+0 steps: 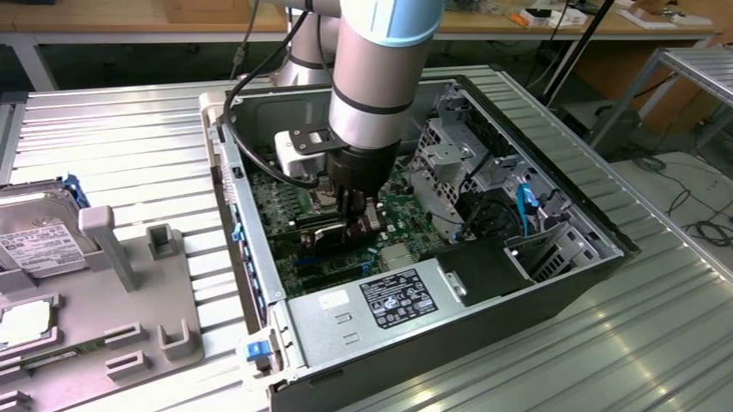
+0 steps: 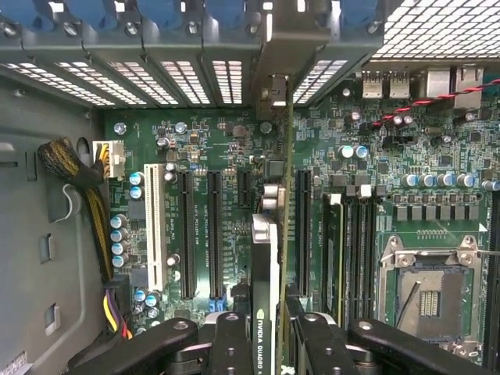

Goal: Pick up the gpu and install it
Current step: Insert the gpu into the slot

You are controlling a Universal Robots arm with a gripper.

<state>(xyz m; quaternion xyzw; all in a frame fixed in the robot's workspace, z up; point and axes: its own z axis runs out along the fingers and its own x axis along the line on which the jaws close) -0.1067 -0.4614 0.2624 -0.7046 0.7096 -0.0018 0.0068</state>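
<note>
My gripper (image 2: 277, 350) is shut on the gpu (image 2: 283, 234), which I see edge-on as a thin green board with a dark labelled cooler between the black fingers (image 2: 233, 344). The card stands upright over the green motherboard (image 2: 211, 141), between two long black expansion slots (image 2: 215, 234). Its silver bracket end (image 2: 271, 86) reaches the case's rear slot openings. In the exterior view the gripper (image 1: 357, 221) is deep inside the open computer case (image 1: 572, 232), with the dark gpu (image 1: 332, 233) low over the board. Whether the card sits in a slot I cannot tell.
A white slot (image 2: 154, 226), memory slots (image 2: 351, 250) and the processor socket (image 2: 430, 289) flank the card. Cable bundles (image 2: 78, 180) lie by the case wall. The power supply (image 1: 390, 299) fills the case's near end. Outside, a hard drive (image 1: 34, 236) rests on a grey fixture (image 1: 126, 326).
</note>
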